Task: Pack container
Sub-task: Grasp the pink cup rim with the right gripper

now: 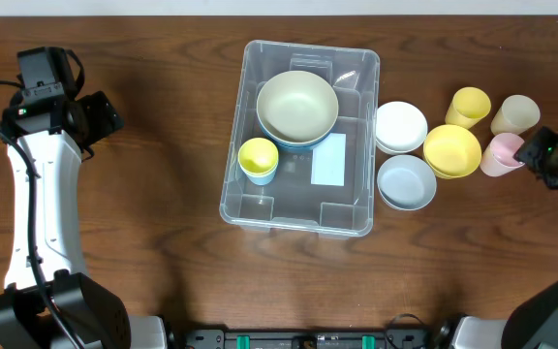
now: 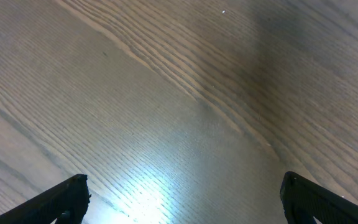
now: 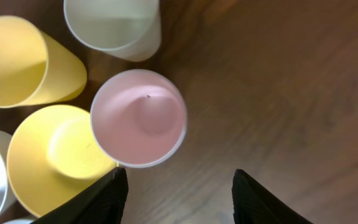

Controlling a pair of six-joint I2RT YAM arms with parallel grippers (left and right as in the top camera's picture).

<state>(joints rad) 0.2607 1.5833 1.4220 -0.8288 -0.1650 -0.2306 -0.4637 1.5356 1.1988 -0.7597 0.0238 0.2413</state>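
The clear container (image 1: 297,219) sits mid-table with a light blue label on its base. Inside it are a large pale green bowl (image 1: 297,105) stacked on a blue one, and a yellow cup in a blue cup (image 1: 258,158). To its right stand a white bowl (image 1: 400,126), a pale blue bowl (image 1: 406,182), a yellow bowl (image 1: 452,150), a yellow cup (image 1: 469,106), a cream cup (image 1: 516,113) and a pink cup (image 1: 502,153). My right gripper (image 3: 178,186) is closing just beside the pink cup (image 3: 138,118). My left gripper (image 2: 182,193) is open over bare wood at far left.
In the right wrist view the yellow bowl (image 3: 58,152), yellow cup (image 3: 23,59) and cream cup (image 3: 114,25) crowd close around the pink cup. Bare wood lies to the right of the cups. The left arm (image 1: 42,184) runs along the table's left side.
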